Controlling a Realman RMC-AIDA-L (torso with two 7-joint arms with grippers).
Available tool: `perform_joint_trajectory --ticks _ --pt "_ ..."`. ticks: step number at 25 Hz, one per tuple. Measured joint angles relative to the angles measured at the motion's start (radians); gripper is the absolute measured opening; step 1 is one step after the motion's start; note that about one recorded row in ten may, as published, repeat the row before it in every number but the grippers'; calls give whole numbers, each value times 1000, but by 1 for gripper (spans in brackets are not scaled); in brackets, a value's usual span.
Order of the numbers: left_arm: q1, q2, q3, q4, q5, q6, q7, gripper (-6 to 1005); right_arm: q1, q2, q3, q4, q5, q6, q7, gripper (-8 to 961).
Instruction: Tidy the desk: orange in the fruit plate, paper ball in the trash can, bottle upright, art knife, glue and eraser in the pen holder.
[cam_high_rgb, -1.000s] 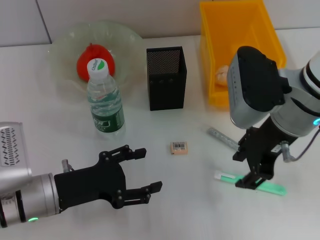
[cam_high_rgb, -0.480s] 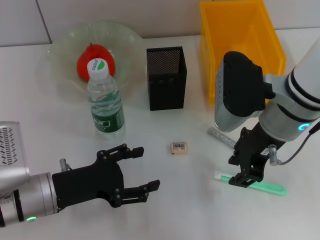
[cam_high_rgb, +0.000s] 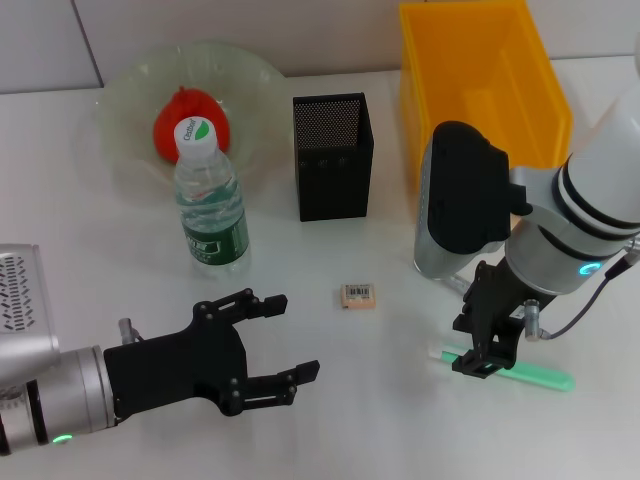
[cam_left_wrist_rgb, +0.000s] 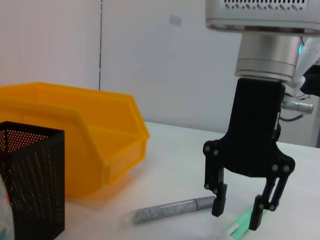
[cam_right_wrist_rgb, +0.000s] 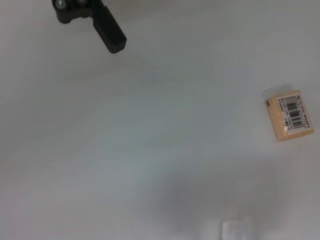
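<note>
A green art knife lies on the table at the right. My right gripper stands open straight over its white end; the left wrist view shows its fingers straddling the knife just above the table. The grey glue stick lies just behind it. An eraser lies mid-table in front of the black pen holder. The bottle stands upright. The orange rests in the fruit plate. The paper ball is hidden. My left gripper hovers open at the front left.
The yellow trash can stands at the back right, behind my right arm. The right wrist view looks down on the eraser and one fingertip of the left gripper.
My right gripper has moved left along the art knife toward its white end and come lower. The left arm has barely moved.
</note>
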Motion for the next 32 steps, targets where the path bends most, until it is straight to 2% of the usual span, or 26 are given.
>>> perform_joint_trajectory --ticks 4,19,32 --pt "-3 -2 0 0 0 -1 0 841 3 1 -14 25 4 27 1 452" --pt "0 -2 1 0 0 -5 0 840 20 0 -31 55 7 54 7 351" --pt "2 0 1 0 0 -5 -4 840 29 0 -59 73 9 67 13 350"
